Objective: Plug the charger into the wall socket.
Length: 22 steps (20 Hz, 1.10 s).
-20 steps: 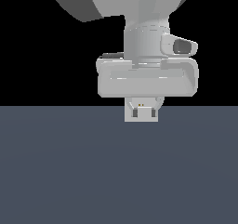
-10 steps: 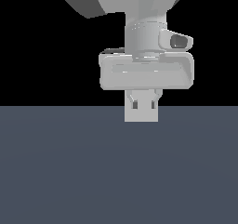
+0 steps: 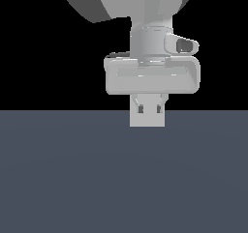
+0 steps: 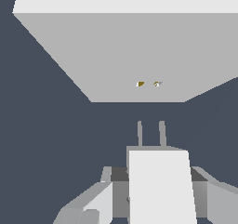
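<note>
Dark floor (image 3: 72, 179) (charger (image 4: 160, 190) near socket (image 4: 139, 56))

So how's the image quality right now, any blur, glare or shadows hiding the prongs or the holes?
Wrist view: sharp, flat lighting, no glare; the charger and its two prongs are crisp, and the socket panel's two yellowish holes show clearly. Exterior view: also sharp, but the background is black and the gripper covers the socket panel, so alignment can't be judged there.

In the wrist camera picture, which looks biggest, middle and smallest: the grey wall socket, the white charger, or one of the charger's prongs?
1. The wall socket looks biggest.
2. The charger comes next, though it sits nearer the camera, which makes it look larger.
3. A prong looks smallest.
</note>
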Each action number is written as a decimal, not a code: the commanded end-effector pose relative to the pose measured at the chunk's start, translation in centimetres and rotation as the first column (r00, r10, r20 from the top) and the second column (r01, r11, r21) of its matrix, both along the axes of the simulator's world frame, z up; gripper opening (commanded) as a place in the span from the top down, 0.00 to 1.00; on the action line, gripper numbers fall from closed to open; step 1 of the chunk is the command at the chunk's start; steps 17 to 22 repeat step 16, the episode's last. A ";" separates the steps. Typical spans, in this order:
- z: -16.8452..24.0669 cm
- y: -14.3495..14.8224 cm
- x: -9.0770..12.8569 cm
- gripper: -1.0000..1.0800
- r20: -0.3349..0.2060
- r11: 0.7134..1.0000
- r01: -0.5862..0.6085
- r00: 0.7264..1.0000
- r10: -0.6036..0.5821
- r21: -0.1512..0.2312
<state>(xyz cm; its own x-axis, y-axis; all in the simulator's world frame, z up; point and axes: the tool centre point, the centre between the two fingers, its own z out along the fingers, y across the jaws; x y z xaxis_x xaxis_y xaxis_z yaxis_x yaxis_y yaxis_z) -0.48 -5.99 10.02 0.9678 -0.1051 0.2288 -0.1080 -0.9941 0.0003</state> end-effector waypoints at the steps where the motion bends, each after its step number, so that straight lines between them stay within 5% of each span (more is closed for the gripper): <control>1: 0.0 -0.1 0.7 1.00 0.000 1.000 0.000 1.000 0.000 0.000; 11: 0.0 -0.4 3.9 1.00 0.000 1.000 0.000 1.000 0.000 0.000; 22: 0.0 -0.5 4.2 1.00 0.000 1.000 0.000 1.000 0.000 0.000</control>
